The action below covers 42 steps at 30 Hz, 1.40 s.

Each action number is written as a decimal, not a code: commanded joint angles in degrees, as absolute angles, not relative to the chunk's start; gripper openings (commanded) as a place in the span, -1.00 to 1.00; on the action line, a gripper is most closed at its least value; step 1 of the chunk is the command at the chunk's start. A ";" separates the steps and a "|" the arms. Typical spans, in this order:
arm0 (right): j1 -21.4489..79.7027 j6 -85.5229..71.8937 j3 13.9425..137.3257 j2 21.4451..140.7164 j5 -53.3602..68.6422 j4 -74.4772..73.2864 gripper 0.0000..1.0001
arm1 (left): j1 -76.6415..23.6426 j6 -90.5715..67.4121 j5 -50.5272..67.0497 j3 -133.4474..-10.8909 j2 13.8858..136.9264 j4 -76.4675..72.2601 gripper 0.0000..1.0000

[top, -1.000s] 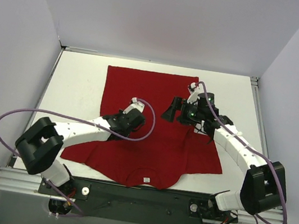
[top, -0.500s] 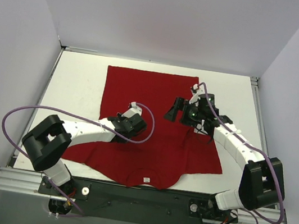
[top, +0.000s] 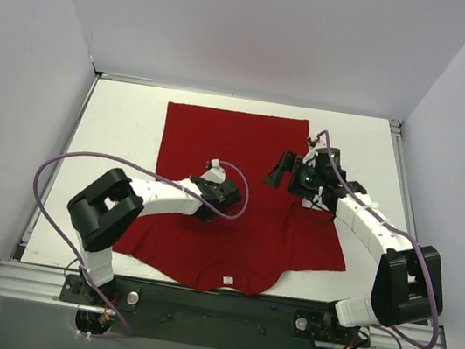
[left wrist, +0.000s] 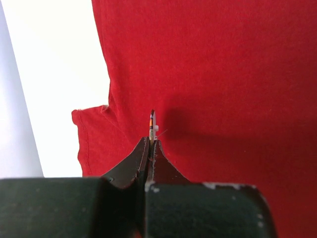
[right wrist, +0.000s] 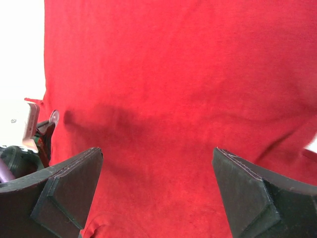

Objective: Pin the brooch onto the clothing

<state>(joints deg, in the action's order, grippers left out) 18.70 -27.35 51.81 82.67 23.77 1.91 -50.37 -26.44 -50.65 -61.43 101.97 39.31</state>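
The clothing, a red T-shirt (top: 240,185), lies flat on the white table (top: 120,130), its collar with a white label (top: 228,280) at the near edge. My left gripper (top: 218,195) hovers low over the shirt's middle, shut on the brooch (left wrist: 152,125). The brooch shows edge-on as a thin gold disc sticking out past the fingertips (left wrist: 146,148). In the right wrist view the brooch (right wrist: 53,117) appears as a small round disc at the far left. My right gripper (top: 284,170) stands open over the shirt's right half, with only red fabric (right wrist: 163,99) between its fingers (right wrist: 74,173).
A sleeve edge (left wrist: 91,134) of the shirt and bare white table (left wrist: 54,74) lie left of my left gripper. White walls (top: 31,107) enclose the table on three sides. The purple cable (top: 128,162) of the left arm loops above the shirt's left side.
The left arm has folded in, its elbow swinging right, and its fingertips with the brooch have stayed about in place. The right gripper has drawn back a little to the right.
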 commanded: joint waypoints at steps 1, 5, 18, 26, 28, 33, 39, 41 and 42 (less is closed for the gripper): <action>17.05 -28.39 50.45 80.16 22.50 1.23 1.00 | -51.15 -31.63 -53.44 -65.30 104.85 45.35 -1.00; 16.09 -28.48 49.57 79.63 22.59 1.23 1.00 | -52.38 -32.08 -53.61 -66.70 106.26 45.96 -1.00; 14.15 -28.48 48.60 78.57 23.38 1.05 1.00 | -55.02 -37.96 -53.00 -74.26 117.50 55.72 -1.00; 13.45 -28.57 48.25 78.22 23.73 1.05 1.00 | -57.21 -41.39 -51.59 -77.95 123.13 60.03 -1.00; 13.36 -28.57 48.25 78.31 23.64 1.05 1.00 | -58.09 -42.10 -51.07 -79.53 124.80 60.99 -1.00; 13.18 -28.65 48.08 78.40 23.82 1.05 1.00 | -60.73 -42.71 -50.19 -82.61 126.83 61.35 -1.00; 13.01 -28.48 47.81 78.75 23.91 1.40 1.00 | -61.96 -41.40 -48.43 -83.59 124.20 58.37 -1.00; 12.92 -28.57 47.64 79.10 24.08 1.49 1.00 | -62.05 -40.87 -47.90 -82.97 122.36 56.79 -1.00; 12.83 -28.65 47.72 79.19 24.17 1.76 1.00 | -62.05 -40.61 -47.64 -82.62 121.56 56.08 -1.00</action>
<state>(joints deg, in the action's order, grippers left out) 13.41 -28.34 48.18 80.23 23.40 1.48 -61.69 -39.20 -55.13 -82.13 125.40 63.83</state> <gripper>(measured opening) 0.999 0.025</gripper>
